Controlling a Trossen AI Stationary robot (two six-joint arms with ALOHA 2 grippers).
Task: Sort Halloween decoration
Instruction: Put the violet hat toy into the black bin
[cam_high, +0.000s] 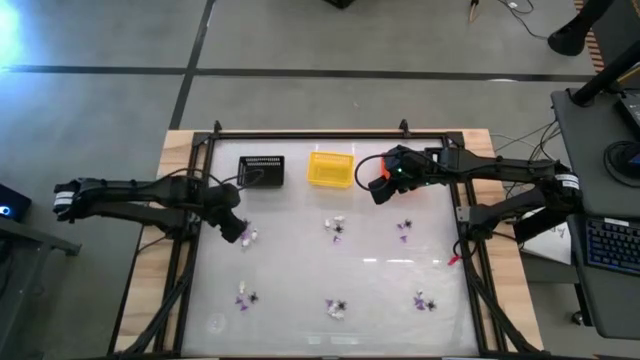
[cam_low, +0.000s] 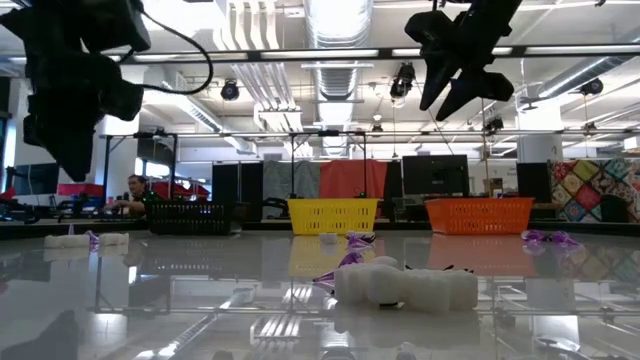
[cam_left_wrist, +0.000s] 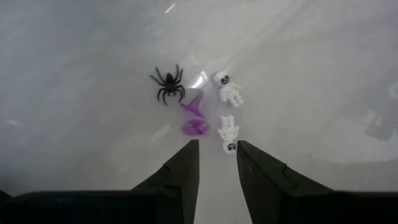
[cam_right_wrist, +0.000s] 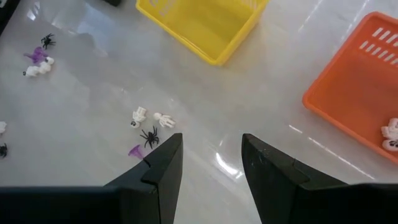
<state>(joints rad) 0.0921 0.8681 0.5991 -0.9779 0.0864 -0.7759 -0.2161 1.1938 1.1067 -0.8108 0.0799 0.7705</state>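
6 small clusters of Halloween decoration (cam_high: 338, 227) lie scattered over the table (cam_high: 300, 330); 2 white pieces (cam_right_wrist: 392, 134) already sit in the orange basket (cam_right_wrist: 354, 93) by the far edge. The left gripper (cam_left_wrist: 217, 152), fingers spread, hovers just above a spider (cam_left_wrist: 168, 84), 2 purple pieces (cam_left_wrist: 196, 118) and 2 skeletons (cam_left_wrist: 229, 93) near the left edge. It seems about to pick 1; the next move calls for lowering squarely onto a single trinket. The right gripper (cam_right_wrist: 211, 152), also spread, hangs beside the orange basket. Open room lies mid-table.

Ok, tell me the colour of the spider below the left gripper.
Black; the spider shows best in the left wrist view.
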